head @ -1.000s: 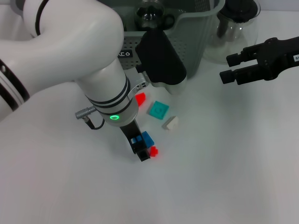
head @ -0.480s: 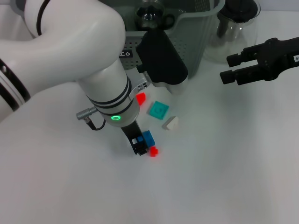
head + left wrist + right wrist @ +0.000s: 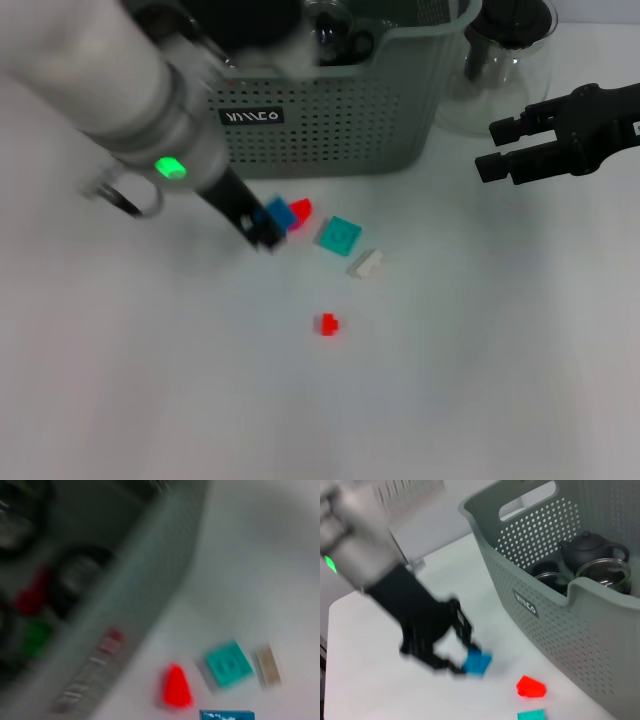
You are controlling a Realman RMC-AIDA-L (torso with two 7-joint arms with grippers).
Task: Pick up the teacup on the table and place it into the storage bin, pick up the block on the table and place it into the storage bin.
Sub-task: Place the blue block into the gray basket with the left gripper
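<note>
My left gripper (image 3: 262,225) is shut on a blue block (image 3: 277,211) and hangs just in front of the storage bin (image 3: 330,110), the grey-green perforated basket at the back. The right wrist view shows the same blue block (image 3: 477,662) pinched in the left gripper (image 3: 455,655), above the table. Inside the storage bin (image 3: 555,615) stand a dark teapot (image 3: 592,547) and a glass teacup (image 3: 603,574). No teacup shows on the table. My right gripper (image 3: 497,147) hovers open at the right, holding nothing.
On the table lie a red block (image 3: 301,209), a teal block (image 3: 340,235), a white block (image 3: 366,263) and a small red block (image 3: 327,323). A clear glass teapot (image 3: 505,60) with a black lid stands right of the bin.
My left gripper has lifted the blue block off the table beside the small red block and swung it back and left toward the bin. The right arm has not moved.
</note>
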